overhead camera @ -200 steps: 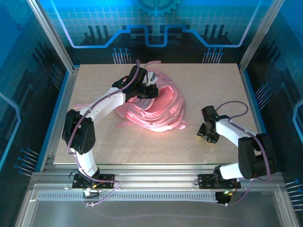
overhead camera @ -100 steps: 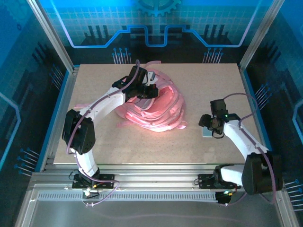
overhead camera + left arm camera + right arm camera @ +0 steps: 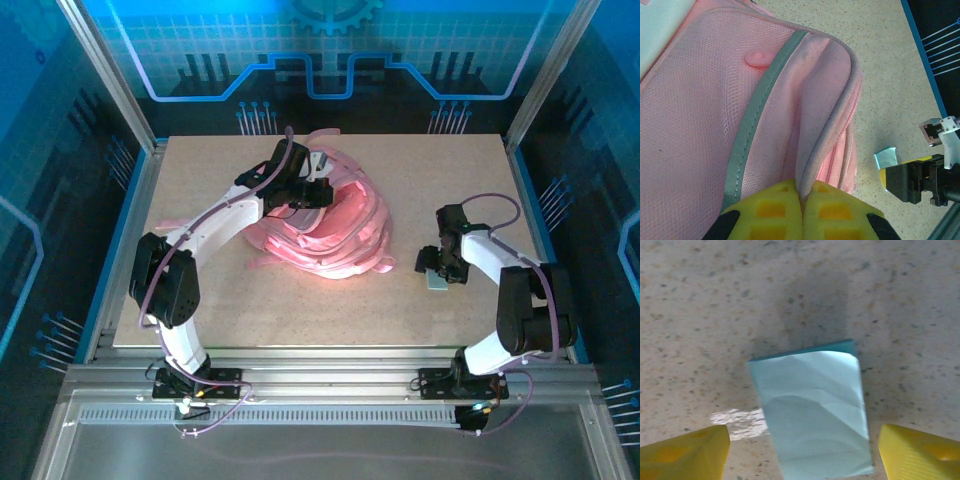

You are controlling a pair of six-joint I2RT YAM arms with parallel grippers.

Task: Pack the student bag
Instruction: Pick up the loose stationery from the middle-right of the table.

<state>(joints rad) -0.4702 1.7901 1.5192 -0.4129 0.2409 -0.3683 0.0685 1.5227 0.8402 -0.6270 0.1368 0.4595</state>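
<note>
The pink student bag (image 3: 335,225) lies slumped at the table's middle back. My left gripper (image 3: 318,192) is over its top; in the left wrist view the yellow gripper (image 3: 802,194) is shut on a raised fabric edge of the student bag (image 3: 715,110) beside its zip. A small pale blue packet (image 3: 436,281) lies flat on the table to the right of the bag. My right gripper (image 3: 438,268) hangs just above it, open. In the right wrist view the packet (image 3: 812,410) sits between the yellow fingers (image 3: 690,452), with a gap on each side.
Thin pink straps (image 3: 372,265) trail from the bag's front and left onto the speckled table (image 3: 300,310). A blue rail (image 3: 532,215) runs along the right edge near the right arm. From the left wrist view the packet (image 3: 886,157) and right gripper (image 3: 920,177) show.
The right arm has shifted and settled over the pale blue packet, and its jaws have spread wider. The left gripper has stayed shut on the bag.
</note>
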